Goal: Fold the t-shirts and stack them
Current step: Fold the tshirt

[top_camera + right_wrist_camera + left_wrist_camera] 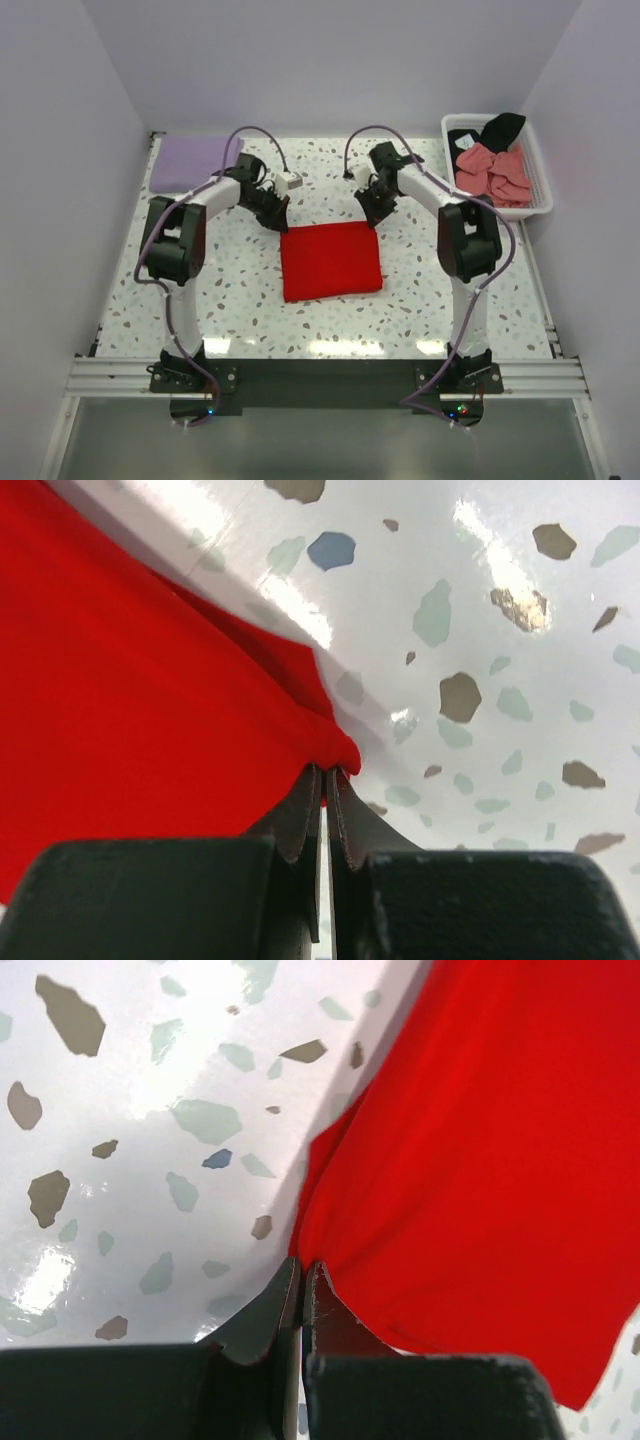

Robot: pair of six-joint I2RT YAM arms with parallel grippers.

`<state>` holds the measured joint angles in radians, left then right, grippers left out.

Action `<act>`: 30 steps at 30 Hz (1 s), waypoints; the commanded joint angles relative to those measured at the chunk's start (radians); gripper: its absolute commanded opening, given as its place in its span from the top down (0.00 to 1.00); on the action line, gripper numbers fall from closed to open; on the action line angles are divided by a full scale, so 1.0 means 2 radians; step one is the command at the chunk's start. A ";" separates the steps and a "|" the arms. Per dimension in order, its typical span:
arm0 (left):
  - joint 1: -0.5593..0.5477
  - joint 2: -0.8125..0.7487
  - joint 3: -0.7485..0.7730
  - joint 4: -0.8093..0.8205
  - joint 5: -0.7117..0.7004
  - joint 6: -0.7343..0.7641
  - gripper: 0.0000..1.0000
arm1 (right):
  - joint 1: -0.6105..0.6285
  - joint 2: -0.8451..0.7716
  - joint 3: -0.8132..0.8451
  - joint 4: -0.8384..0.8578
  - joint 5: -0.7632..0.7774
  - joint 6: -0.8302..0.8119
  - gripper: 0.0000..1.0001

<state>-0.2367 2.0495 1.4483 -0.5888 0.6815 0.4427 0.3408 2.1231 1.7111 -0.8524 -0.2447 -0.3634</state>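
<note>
Left gripper (pixel 303 1268) and right gripper (pixel 325 772) pinch red shirt (pixel 332 262) mid-fold; lavender (pixel 185 160) done at 10 o'clock, pile (pixel 492 165) at 2 waits.

The left arm (pixel 212 196) and the right arm (pixel 432 196) rise from the near edge of the bench (pixel 250 312), bend at the elbow and reach inward, wrists tipped down. Each arm's jaws are pinched together on a far corner of the red shirt (pixel 330 262).

Folded shirt (pixel 331 262) centre, second shirt (pixel 188 161) in far-left corner, heaped shirts (pixel 494 170) in far-right basket (pixel 541 180).
</note>
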 commanded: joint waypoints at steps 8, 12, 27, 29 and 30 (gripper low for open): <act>0.015 0.038 -0.006 0.083 -0.101 -0.035 1.00 | -0.006 0.031 -0.007 0.094 0.046 0.030 1.00; 0.019 0.053 0.016 0.081 -0.110 -0.046 1.00 | -0.006 0.036 0.010 0.111 0.056 0.050 1.00; -0.058 -0.202 -0.169 0.229 0.100 -0.334 0.41 | 0.008 -0.131 -0.045 -0.020 -0.287 0.101 0.40; -0.096 -0.212 -0.231 0.317 0.113 -0.389 0.41 | 0.031 -0.137 -0.091 -0.029 -0.312 0.105 0.44; -0.106 -0.212 -0.251 0.350 0.121 -0.440 0.42 | 0.036 -0.137 -0.108 -0.026 -0.323 0.110 0.49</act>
<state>-0.3809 1.6207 1.0870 -0.1307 0.8181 -0.1352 0.3538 1.8317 1.6073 -0.8146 -0.6849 -0.1860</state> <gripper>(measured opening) 0.588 0.544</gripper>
